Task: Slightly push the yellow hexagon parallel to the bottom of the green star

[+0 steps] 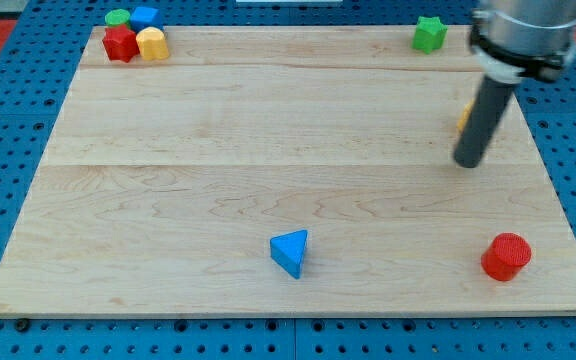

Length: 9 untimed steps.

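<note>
No text, label, brand, number or sign can be read anywhere in the camera view.

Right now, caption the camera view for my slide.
My tip beside the mostly hidden yellow hexagon, below the green star.

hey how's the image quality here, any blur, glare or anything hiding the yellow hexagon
Camera view: even light, soft shadows, no strong glare on the board; the arm's upper housing looks blurred; the rod hides most of the yellow hexagon, my tip just below it; green star reads clearly.
</note>
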{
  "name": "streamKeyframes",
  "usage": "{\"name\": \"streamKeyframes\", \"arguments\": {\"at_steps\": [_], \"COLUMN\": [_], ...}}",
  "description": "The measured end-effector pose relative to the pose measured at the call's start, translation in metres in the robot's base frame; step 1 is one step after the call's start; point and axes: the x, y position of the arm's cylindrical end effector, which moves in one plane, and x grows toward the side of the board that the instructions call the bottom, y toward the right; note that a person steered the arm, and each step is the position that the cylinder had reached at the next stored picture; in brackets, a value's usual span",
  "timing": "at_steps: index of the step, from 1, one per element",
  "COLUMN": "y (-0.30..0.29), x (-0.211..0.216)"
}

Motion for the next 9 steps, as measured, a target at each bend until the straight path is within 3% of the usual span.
{"name": "streamKeyframes", "arguments": {"at_steps": [1,4,5,6,7,9], "y": [0.036,-0.027,-0.015,0.045,0.046,-0.016], "x": [-0.008,-0.044,-0.025,-0.011,-0.037,-0.066]}}
